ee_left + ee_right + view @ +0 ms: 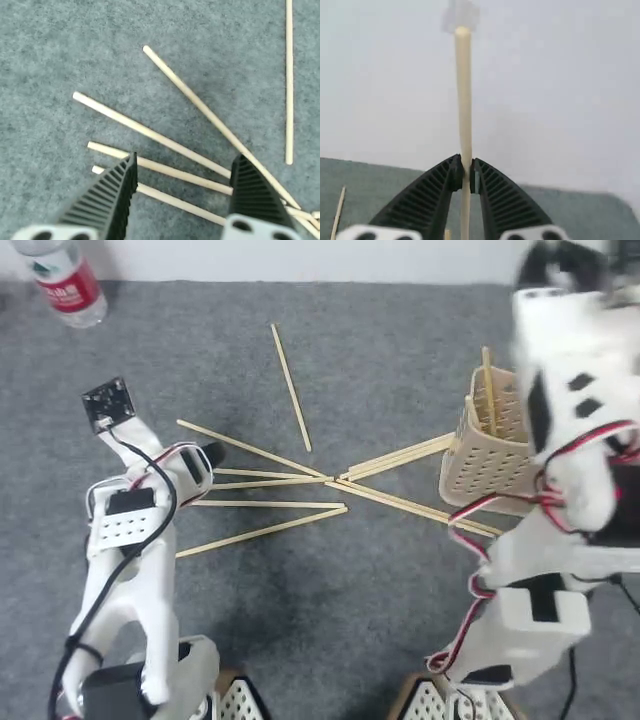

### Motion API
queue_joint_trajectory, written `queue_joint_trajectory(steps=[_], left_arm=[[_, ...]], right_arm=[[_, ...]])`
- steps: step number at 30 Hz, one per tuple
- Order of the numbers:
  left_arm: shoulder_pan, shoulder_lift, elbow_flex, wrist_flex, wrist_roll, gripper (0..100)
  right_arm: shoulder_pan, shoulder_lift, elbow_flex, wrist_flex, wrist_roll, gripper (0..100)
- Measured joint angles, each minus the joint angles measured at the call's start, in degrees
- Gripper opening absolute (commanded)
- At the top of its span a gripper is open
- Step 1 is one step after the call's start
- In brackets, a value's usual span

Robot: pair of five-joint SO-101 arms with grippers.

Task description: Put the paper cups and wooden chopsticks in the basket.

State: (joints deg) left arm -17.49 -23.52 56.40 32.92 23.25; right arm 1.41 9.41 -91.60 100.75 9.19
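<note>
One stick (463, 100) is pinched tight in your R gripper (465, 175), upright w/ the wall behind it, so the step in hand looks like the drop into the basket (490, 465). Do it clean:
- Get the stick's low end over the basket mouth first.
- Hold it near vertical and go down til the tip is inside the rim, then let go.
- Aim for a free gap. At least 2 sticks (487, 390) stand in there already, and a knock could tip one out or shove the basket. Some loose sticks run right up to its foot.

Your L gripper (186, 159) hangs spread wide, holding nothing, low over the mat (380, 340) w/ 2 sticks lying across the gap btwn its jaws. For that grab I'd shift so just 1 sits in the gap, and bite nearer mid-length so it won't swing.

Count:
- Sticks: approx 10 loose on the mat. 1 lies off alone toward the far side, the rest fan out from a centre pt. A few overlap, so can't be exact.
- Basket: 1.
- Bottle (65, 280): 1, at the far left corner.
</note>
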Motion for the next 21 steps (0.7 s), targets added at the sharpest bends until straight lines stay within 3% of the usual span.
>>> queue_joint_trajectory(steps=[12,16,21], left_arm=[[0.18,0.00,0.18,0.00,0.00,28],[1.32,0.00,0.18,0.00,0.00,28],[1.41,0.00,0.18,0.00,0.00,28]], right_arm=[[-1.05,-19.25,38.15,-0.53,-5.36,0.8],[-0.18,-22.42,50.02,-8.09,-5.36,0.8],[1.49,-23.82,69.01,-24.70,-5.36,0.8]])
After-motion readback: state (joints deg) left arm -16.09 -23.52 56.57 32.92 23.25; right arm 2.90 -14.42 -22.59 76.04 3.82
